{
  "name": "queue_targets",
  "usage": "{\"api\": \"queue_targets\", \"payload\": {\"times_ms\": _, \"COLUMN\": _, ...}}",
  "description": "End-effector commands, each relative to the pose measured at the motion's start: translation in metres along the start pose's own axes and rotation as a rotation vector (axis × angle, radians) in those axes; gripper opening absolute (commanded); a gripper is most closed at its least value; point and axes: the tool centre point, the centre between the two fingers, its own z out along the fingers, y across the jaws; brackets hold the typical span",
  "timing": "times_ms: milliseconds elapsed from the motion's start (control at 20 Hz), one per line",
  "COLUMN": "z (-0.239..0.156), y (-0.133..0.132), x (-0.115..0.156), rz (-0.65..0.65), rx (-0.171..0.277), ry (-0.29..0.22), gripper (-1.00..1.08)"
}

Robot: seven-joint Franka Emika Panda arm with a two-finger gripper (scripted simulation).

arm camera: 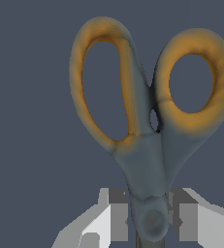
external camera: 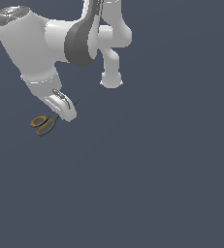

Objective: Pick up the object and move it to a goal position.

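Note:
The tiny scissors (external camera: 44,124) have two orange-yellow ring handles and thin dark blades. In the exterior view they lie at the left, handles sticking out to the left of my white gripper (external camera: 64,107), a blade tip showing past it. In the wrist view the scissors (arm camera: 147,121) fill the frame, and my gripper (arm camera: 151,220) has its two fingers pressed against the pivot area on both sides. The gripper is shut on the scissors. Whether they are lifted off the surface I cannot tell.
The surface is a plain dark blue-grey floor (external camera: 157,184). The white arm (external camera: 70,38) reaches in from the top of the exterior view. No goal marker shows.

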Motion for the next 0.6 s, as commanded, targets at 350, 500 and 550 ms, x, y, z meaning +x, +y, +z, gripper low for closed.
{"api": "queue_targets", "payload": {"times_ms": 350, "z": -0.0189, "y": 0.0054, "x": 0.0143, "rz": -0.002, "rx": 0.0, "ry": -0.001, "gripper": -1.0}}
{"api": "queue_targets", "payload": {"times_ms": 500, "z": -0.0176, "y": 0.0047, "x": 0.0137, "rz": -0.002, "rx": 0.0, "ry": -0.001, "gripper": -1.0}}
{"api": "queue_targets", "payload": {"times_ms": 550, "z": -0.0174, "y": 0.0046, "x": 0.0136, "rz": -0.002, "rx": 0.0, "ry": -0.001, "gripper": -1.0}}
